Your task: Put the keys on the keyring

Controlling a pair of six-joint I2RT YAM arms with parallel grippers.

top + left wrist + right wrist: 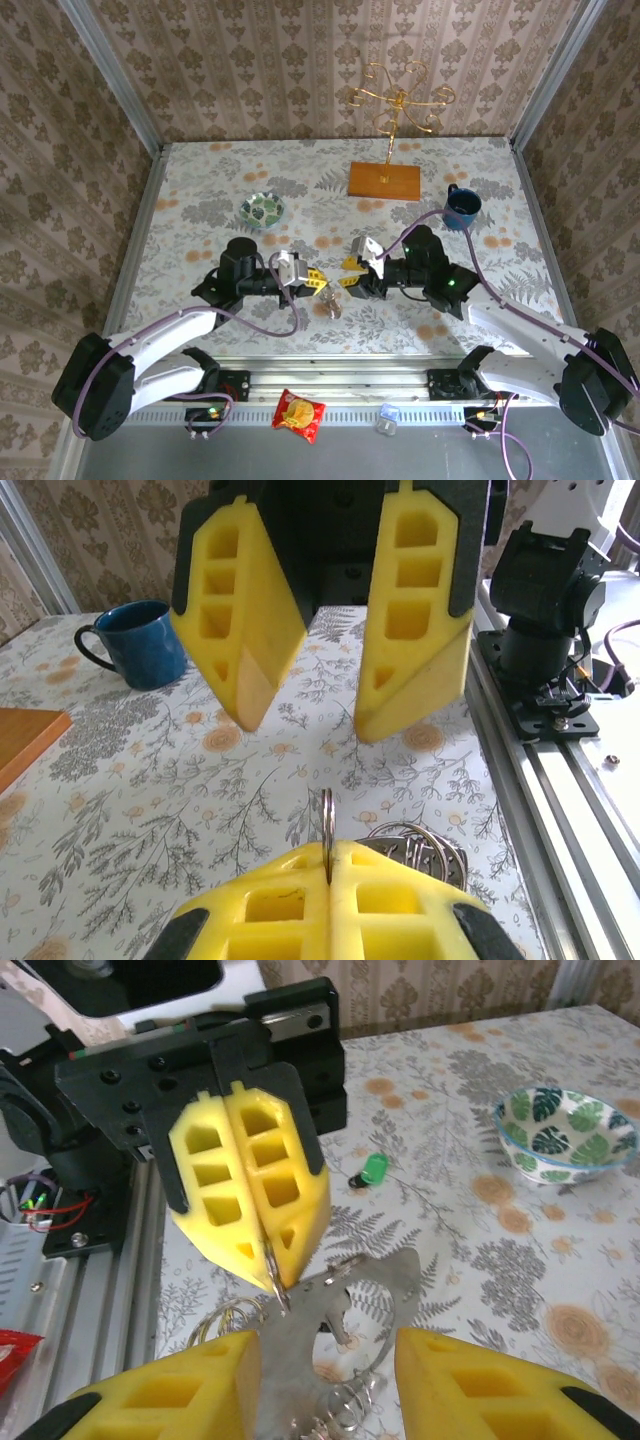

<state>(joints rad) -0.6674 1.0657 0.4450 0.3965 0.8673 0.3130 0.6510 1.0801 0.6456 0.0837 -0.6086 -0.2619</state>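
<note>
Silver keyring (pixel 327 818), edge-on, pinched in the clenched left claw (pixel 272 1272). Dull metal plate with a large hole just beneath. Right claw (pixel 325 1355) released, straddling them. Step judged: threading; the next move probably calls for closing the right claw on the keyring, the green-headed key (pixel 373 1169), lying apart on the table (pixel 470 1260). Rail (pixel 100 1260) close alongside; open room toward the bowl (pixel 565 1135).

Thin silver keyring (pixel 327 825) stood edge-on, pinched in left gripper (pixel 272 1278), flat silver plate with a large hole just below it, green-headed key (pixel 373 1168) lay flat, apart.
</note>
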